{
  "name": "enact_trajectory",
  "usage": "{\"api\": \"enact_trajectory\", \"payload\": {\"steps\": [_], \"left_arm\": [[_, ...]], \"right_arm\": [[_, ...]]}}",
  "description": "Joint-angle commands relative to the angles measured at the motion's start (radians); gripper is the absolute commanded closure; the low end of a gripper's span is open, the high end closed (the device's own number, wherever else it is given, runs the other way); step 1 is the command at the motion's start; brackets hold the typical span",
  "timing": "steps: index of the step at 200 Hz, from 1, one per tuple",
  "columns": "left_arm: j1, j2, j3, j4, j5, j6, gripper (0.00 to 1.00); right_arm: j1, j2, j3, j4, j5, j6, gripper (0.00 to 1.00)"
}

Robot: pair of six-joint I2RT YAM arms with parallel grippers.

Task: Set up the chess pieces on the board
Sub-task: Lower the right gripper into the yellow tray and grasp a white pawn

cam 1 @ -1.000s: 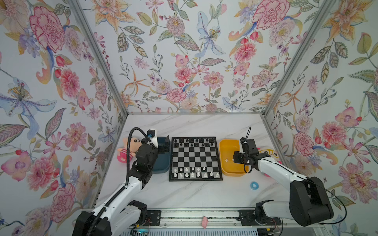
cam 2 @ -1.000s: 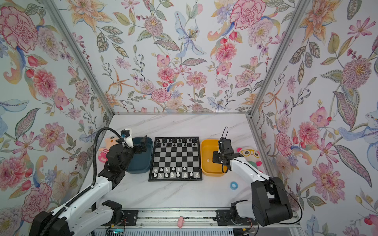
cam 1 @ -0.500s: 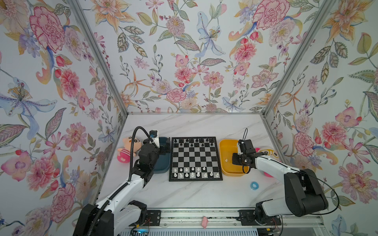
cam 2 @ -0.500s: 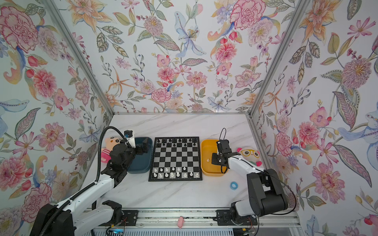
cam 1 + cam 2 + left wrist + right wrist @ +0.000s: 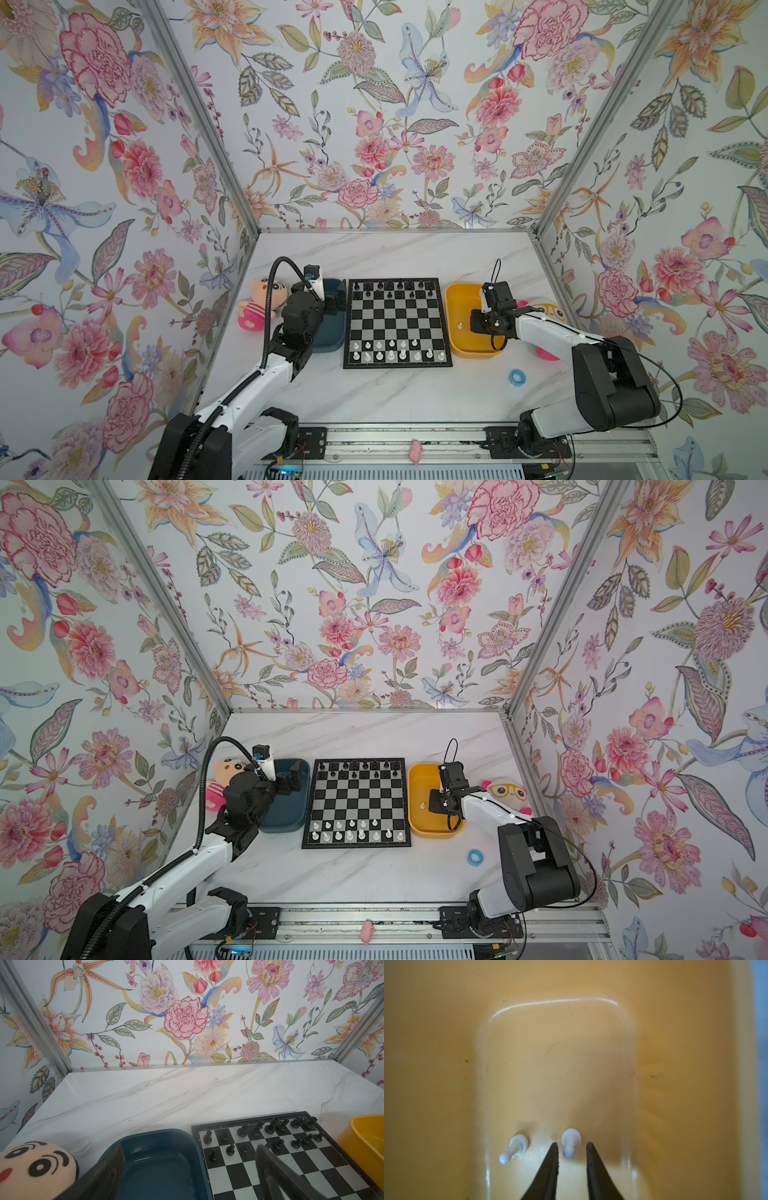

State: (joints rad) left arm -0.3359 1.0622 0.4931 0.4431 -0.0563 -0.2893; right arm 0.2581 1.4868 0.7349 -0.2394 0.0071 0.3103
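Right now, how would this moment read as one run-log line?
right gripper: closing, straddling white pawn in yellow tray | second pawn: beside it | left gripper: open, by teal tray

walls: floral wallpaper on three sides | corners: bare metal posts | surface: white marble-look tabletop | light: even, soft

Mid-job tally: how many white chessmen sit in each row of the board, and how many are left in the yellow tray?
White chessmen, near row of the board: 8
Next row: 6
White pawns in the yellow tray: 2
Total: 16
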Motion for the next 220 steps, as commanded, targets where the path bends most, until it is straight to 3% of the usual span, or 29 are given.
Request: {"api": "enact_trajectory", "payload": {"steps": [1, 141, 220], "left_arm": [[0.006, 0.004, 0.009, 0.017, 0.013, -0.011, 0.01], [0.007, 0.000, 0.006, 0.017, 0.017, -0.017, 0.01], [0.008, -0.004, 0.004, 0.017, 0.018, -0.021, 0.01]], "right_arm": [[-0.002, 0.013, 0.027, 0.010, -0.005, 0.001, 0.76], [-0.003, 0.044, 0.035, 0.025, -0.016, -0.001, 0.83], [-0.002, 0.039, 0.042, 0.006, -0.011, -0.006, 0.96]]}}
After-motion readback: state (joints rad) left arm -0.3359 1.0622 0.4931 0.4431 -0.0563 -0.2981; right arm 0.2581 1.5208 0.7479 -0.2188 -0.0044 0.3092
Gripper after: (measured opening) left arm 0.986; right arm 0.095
